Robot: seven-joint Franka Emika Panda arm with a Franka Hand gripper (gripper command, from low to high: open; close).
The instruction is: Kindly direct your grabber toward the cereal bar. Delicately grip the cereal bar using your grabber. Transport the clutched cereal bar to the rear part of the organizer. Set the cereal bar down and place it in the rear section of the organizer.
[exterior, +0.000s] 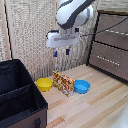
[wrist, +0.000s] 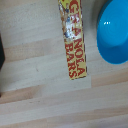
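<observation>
Approach step: end effector [exterior: 61, 52] hovers empty, apparently open, above the granola bar box [exterior: 63, 82]; next, descend and grip.

exterior view frontal, wide; wrist view overhead, close; both show cereal bar [exterior: 63, 82]

Pale, matt wood grain on the table [exterior: 95, 107]. Soft black cloth for the organizer [exterior: 20, 95]. Glossy printed wrapper on the cereal bar [wrist: 74, 40].

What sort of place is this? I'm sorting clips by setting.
Probably a home-like room or mock-up: a wooden dresser, a plank table top and a curtain behind the robot.
</observation>
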